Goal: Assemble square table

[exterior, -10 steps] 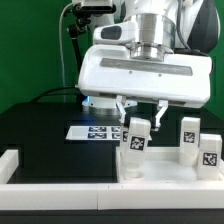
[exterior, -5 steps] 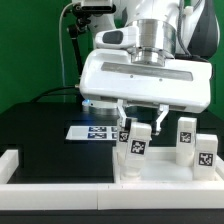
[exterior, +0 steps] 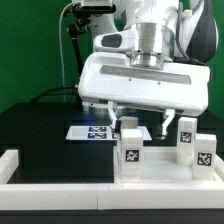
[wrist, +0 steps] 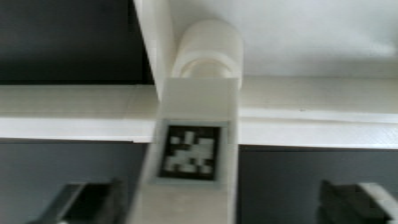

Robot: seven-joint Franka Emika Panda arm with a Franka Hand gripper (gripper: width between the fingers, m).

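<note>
The square table top (exterior: 160, 170) lies flat at the exterior view's lower right. A white leg (exterior: 130, 150) with a tag stands upright on it, right under my gripper (exterior: 142, 120). My gripper is open, with its fingers spread to either side of the leg's top and not clamping it. In the wrist view the leg (wrist: 199, 120) runs between the two dark fingertips (wrist: 89, 203), nearer one of them, with a wide gap to the other; my gripper (wrist: 222, 205) is open. Two more tagged legs (exterior: 186, 136) (exterior: 207, 151) stand to the exterior view's right.
The marker board (exterior: 88, 131) lies on the black table behind the leg. A long low white rail (exterior: 50, 172) runs along the front edge, with a raised end at the exterior view's left (exterior: 10, 158). A green wall stands behind.
The leg was tilted and held between the fingers; now it stands upright, lower and a little to the exterior view's left. The fingers have spread apart and let it go.
</note>
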